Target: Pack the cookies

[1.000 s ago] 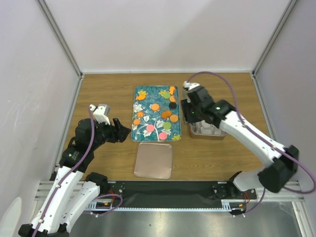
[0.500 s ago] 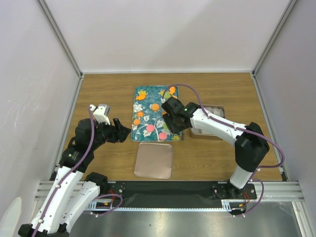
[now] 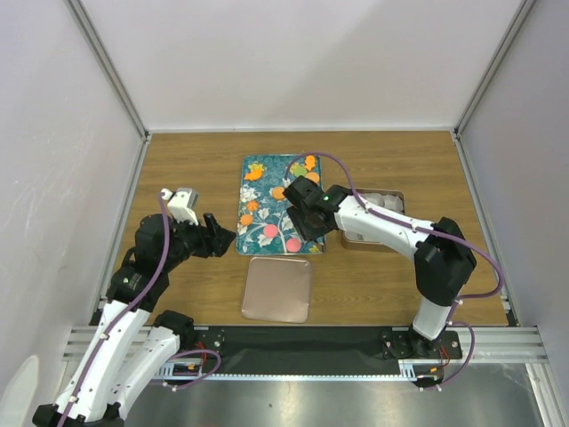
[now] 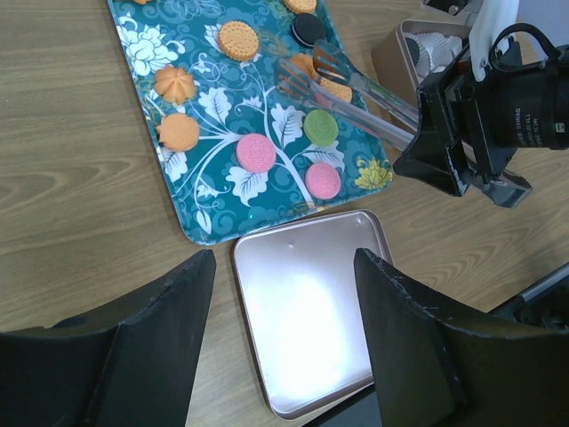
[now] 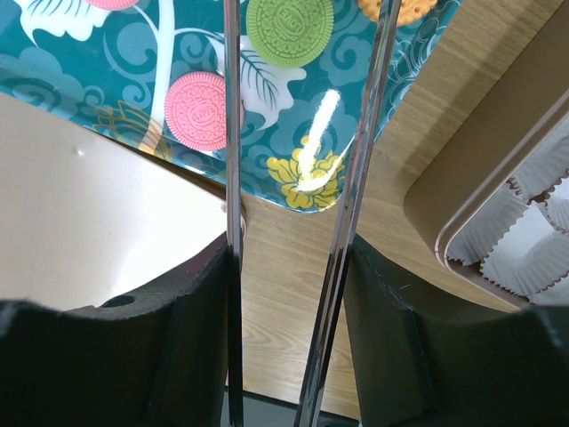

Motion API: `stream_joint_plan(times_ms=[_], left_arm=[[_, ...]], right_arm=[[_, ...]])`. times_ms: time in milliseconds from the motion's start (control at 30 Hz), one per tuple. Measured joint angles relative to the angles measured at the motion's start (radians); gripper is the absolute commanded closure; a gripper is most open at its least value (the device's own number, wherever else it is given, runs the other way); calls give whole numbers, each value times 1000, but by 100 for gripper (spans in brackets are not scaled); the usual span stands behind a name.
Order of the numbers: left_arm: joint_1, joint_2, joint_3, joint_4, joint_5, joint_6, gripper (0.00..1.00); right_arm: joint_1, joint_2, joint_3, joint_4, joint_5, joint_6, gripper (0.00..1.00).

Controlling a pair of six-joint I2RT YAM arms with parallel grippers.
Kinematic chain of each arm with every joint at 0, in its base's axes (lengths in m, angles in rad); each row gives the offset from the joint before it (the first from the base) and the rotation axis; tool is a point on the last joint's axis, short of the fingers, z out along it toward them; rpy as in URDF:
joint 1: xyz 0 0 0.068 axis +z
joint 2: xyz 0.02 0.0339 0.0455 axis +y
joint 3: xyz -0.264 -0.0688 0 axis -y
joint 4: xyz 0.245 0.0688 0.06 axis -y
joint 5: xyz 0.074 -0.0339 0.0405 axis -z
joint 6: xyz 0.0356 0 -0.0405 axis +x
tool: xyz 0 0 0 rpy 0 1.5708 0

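While the right gripper [image 5: 289, 267] clamped tongs [image 5: 232, 133] and the left gripper [image 4: 284, 258] gaped wide, round pink, green, orange, black cookies [image 4: 256, 153] lay ahead.

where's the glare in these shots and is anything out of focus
Left wrist view: a white hotspot washes out the middle of the tin lid; the left tool is close to the lens, its fingers dark and blurred along the bottom. Right wrist view: a bright glare streak on the teal tray, and the tongs gleam along their shafts. Top external view: evenly lit and sharp.
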Motion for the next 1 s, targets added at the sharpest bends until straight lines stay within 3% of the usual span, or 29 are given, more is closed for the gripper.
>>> stream_joint_plan(times_ms=[1000], left_arm=[[-13, -7, 0, 0, -3, 0, 30]], right_arm=[[32, 46, 43, 5, -49, 0, 50]])
